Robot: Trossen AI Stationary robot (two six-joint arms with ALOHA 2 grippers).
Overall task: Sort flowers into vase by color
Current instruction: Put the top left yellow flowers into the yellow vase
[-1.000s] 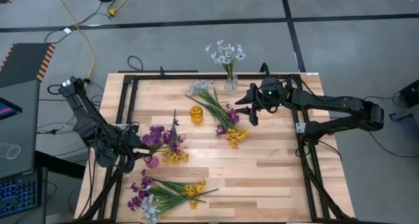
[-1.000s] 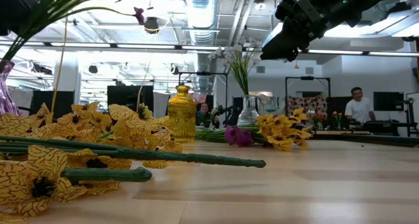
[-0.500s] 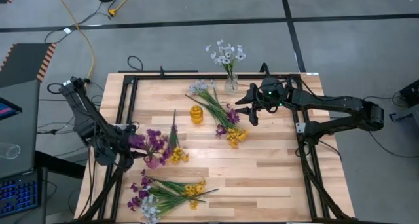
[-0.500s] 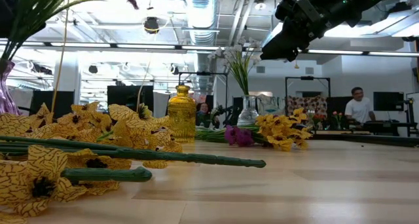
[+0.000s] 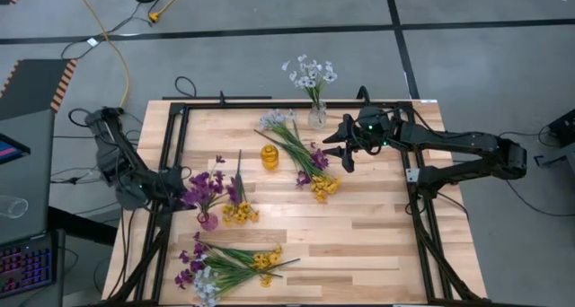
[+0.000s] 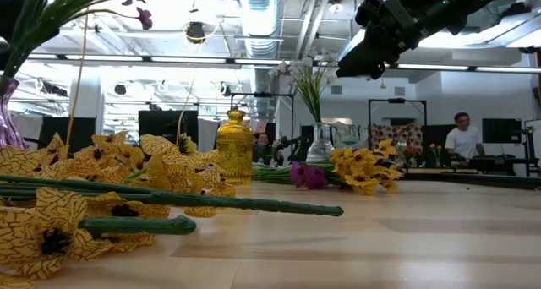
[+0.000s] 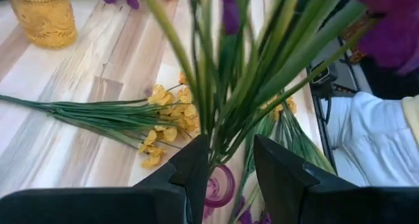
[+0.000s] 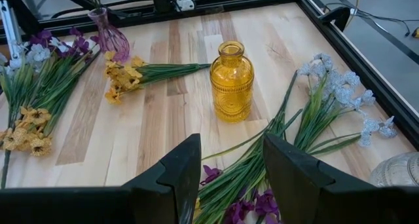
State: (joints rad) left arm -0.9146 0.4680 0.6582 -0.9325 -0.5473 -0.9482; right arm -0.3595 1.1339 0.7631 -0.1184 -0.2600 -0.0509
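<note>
My left gripper [image 5: 176,193] is at the table's left edge, part open beside a bunch of purple flowers [image 5: 203,187] on green stems. The bunch stands over the small purple vase [image 5: 208,222], and in the low view its stems [image 6: 46,23] rise from the vase [image 6: 8,111]. My right gripper [image 5: 338,153] hangs open above a mixed pile of purple, yellow and pale-blue sprays [image 5: 301,154] lying on the table. A yellow vase [image 5: 269,157] stands beside that pile. A clear vase [image 5: 316,118] at the far edge holds white flowers [image 5: 310,74]. My left gripper holds nothing; the purple bunch's green stems [image 7: 219,142] stand by its two fingers [image 7: 193,168], several stems together. It comes in at a downward slant from the table's left side. The lower ends of the stems reach the purple vase's mouth [image 7: 219,185]; the blossoms [image 7: 393,34] fan out above.
A yellow spray [image 5: 239,213] lies beside the purple vase. Another mixed pile [image 5: 225,267] lies near the near edge. Bare wood [image 5: 377,226] lies on the table's right half. A black frame [image 5: 171,145] edges the table. A person [image 6: 462,141] stands in the room beyond.
My left gripper, still part open, beside the purple bunch, has shifted slightly toward the table's left edge and tipped the bunch; its blossoms have swung leftward above the purple vase. My right arm has kept still.
</note>
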